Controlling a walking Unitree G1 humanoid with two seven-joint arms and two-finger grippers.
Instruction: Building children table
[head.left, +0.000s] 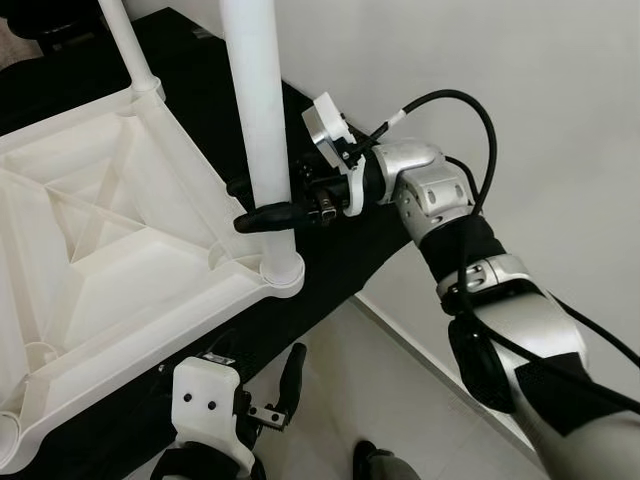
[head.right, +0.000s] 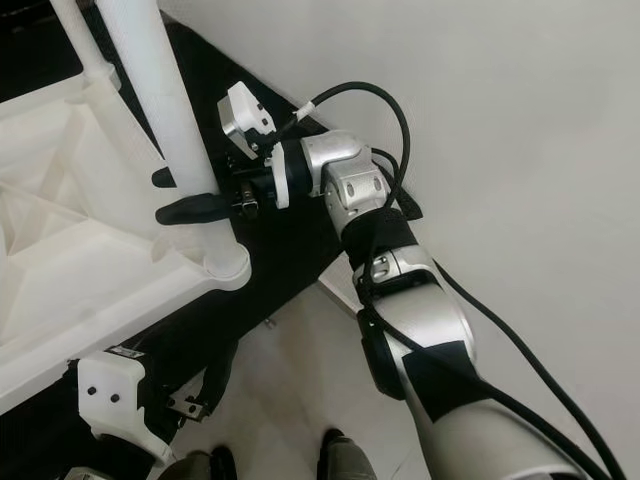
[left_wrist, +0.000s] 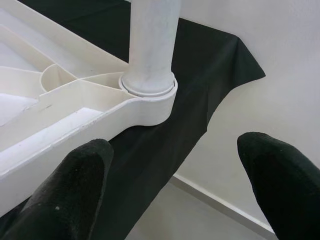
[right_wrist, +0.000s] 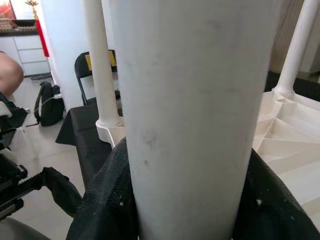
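The white plastic tabletop (head.left: 110, 250) lies upside down on a black-covered surface (head.left: 330, 250), ribbed underside up, with its near corner at the surface's edge. A white table leg (head.left: 262, 120) stands upright in the corner socket (head.left: 280, 270). The right gripper (head.left: 265, 205) has its jaws closed around this leg just above the socket, one finger on each side. The left gripper (head.left: 275, 385) is just above the surface edge with its jaws open, holding nothing. The leg appears to be a light, rigid, smooth tube; its surface is probably slippery, so a hold low on the shaft, near the socket, should limit tilt during seating. The ribbed tabletop looks stiff but light and may slide on the cloth under sideways force. A second leg (head.left: 125, 45) stands at the far corner.
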